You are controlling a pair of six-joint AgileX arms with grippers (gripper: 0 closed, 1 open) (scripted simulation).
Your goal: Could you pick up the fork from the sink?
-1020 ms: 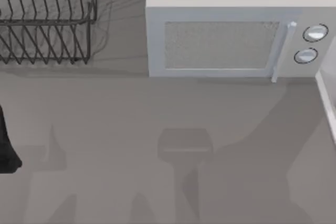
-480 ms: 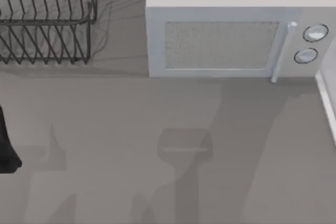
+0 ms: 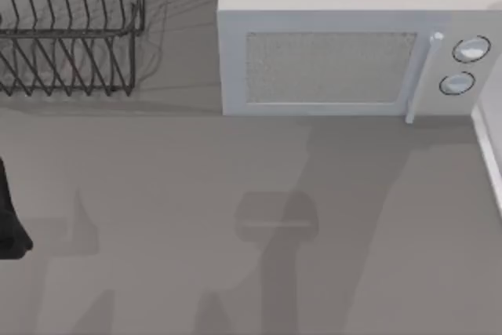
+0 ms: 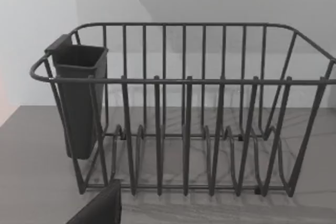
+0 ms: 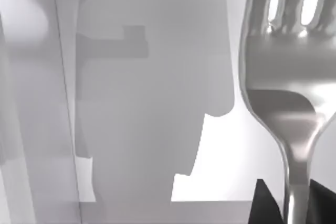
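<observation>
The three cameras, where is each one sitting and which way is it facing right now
Top view: overhead, looking down on the table, microwave and sink rim; left arm parked at the left edge.
Left wrist view: faces the wire rack, shared with the top view.
Right wrist view: up close on the fork, dark right gripper tips at its handle.

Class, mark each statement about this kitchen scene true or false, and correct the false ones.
1. The microwave door is shut. True.
2. The wire rack holds plates. False: its slots are bare.
3. A dark cup hangs at one end of the rack. True.
4. The fork lies flat on the counter. False: the right gripper grips its handle, tines pointing away.
5. The microwave has two round knobs. True.
</observation>
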